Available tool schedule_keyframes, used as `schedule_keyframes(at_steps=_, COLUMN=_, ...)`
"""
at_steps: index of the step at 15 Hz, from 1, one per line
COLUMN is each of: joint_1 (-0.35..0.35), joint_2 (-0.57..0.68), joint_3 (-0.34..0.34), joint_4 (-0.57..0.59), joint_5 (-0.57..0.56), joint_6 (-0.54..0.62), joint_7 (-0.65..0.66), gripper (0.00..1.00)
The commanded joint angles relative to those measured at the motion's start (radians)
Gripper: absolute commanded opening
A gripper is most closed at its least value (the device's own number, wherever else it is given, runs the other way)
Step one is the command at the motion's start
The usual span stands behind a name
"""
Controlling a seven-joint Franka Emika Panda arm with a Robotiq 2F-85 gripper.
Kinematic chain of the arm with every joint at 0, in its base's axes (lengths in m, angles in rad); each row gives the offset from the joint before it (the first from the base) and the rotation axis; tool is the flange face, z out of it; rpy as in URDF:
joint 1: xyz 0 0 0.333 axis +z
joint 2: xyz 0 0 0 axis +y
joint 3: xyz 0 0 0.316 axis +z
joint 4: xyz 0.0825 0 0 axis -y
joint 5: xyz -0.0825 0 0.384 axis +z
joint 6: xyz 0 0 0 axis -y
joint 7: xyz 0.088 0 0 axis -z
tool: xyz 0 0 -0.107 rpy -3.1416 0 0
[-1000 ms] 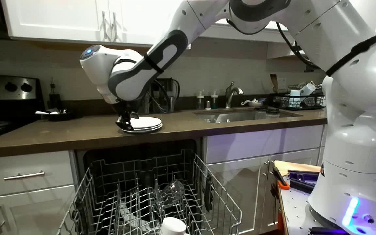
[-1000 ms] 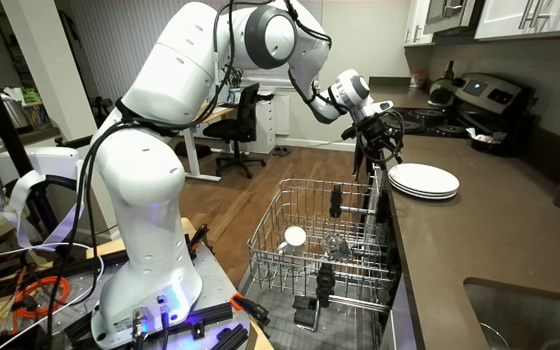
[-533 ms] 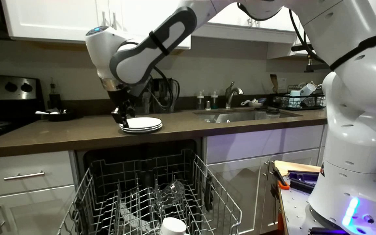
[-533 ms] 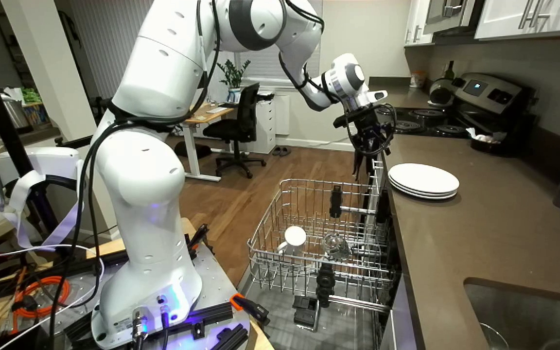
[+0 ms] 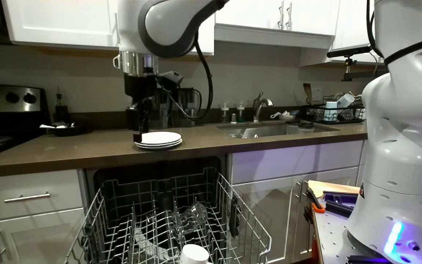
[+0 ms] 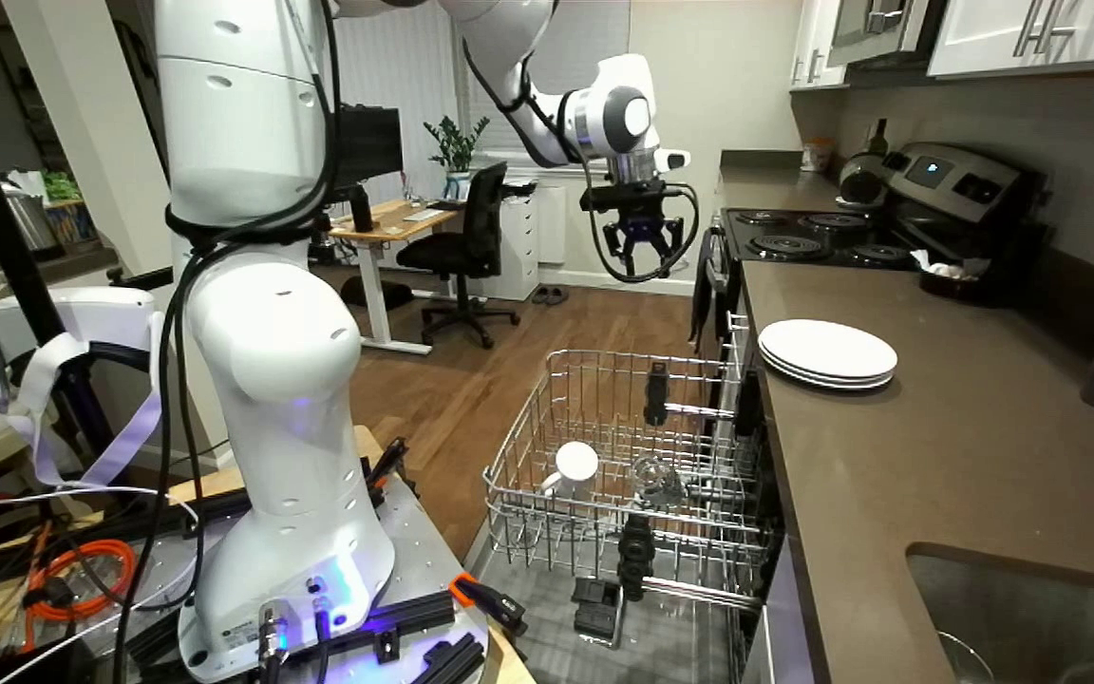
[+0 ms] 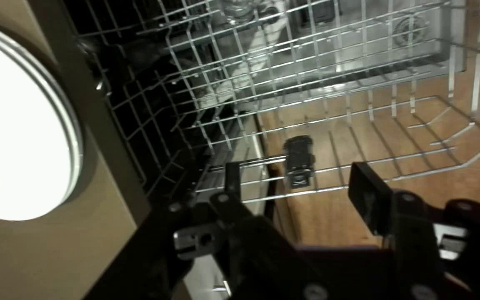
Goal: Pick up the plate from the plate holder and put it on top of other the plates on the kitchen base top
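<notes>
A low pile of small white plates [image 5: 159,138] lies flat on the brown kitchen base top [image 5: 86,150]. The pile also shows in the other exterior view [image 6: 827,351] and at the left of the wrist view [image 7: 15,133]. The plate holder [image 6: 623,355], a grey wire basket, is pulled out below the counter; no plate shows in it. My gripper [image 6: 642,271] points down, off the counter's front edge, above the basket's far end. In the wrist view my gripper [image 7: 298,185] has its fingers wide apart with nothing between them. It is apart from the plates.
A white mug [image 6: 575,463] and a clear glass [image 6: 653,478] stand or lie in the basket. A stove [image 6: 794,237] and a dark bowl [image 6: 948,280] are beyond the plates. A sink [image 5: 269,130] and a dish rack [image 5: 337,113] are further along the counter.
My gripper has moved away from the plates, out past the counter's front edge, and has turned from tilted to pointing straight down. The plates have not moved.
</notes>
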Motion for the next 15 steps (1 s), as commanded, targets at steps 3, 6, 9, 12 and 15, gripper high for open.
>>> schedule_keyframes(at_steps=3, joint_1=-0.002, joint_2=-0.206, joint_3=0.051, joint_4=-0.234, joint_5=0.345, joint_6=-0.004, joint_7=-0.299, gripper=0.7)
schedule_keyframes(at_steps=6, joint_1=0.015, joint_2=-0.244, joint_3=0.039, joint_4=-0.274, joint_5=0.386, joint_6=-0.067, joint_7=-0.32, gripper=0.72)
schedule_keyframes(at_steps=9, joint_1=0.014, joint_2=-0.251, joint_3=0.031, joint_4=-0.281, joint_5=0.345, joint_6=-0.119, joint_7=-0.277, gripper=0.71)
schedule_keyframes(at_steps=12, joint_1=0.014, joint_2=-0.247, joint_3=0.026, joint_4=-0.275, joint_5=0.333, joint_6=-0.159, joint_7=-0.264, gripper=0.72)
schedule_keyframes(at_steps=15, joint_1=0.016, joint_2=-0.228, joint_3=0.023, joint_4=-0.264, joint_5=0.34, joint_6=-0.151, joint_7=-0.27, gripper=0.93)
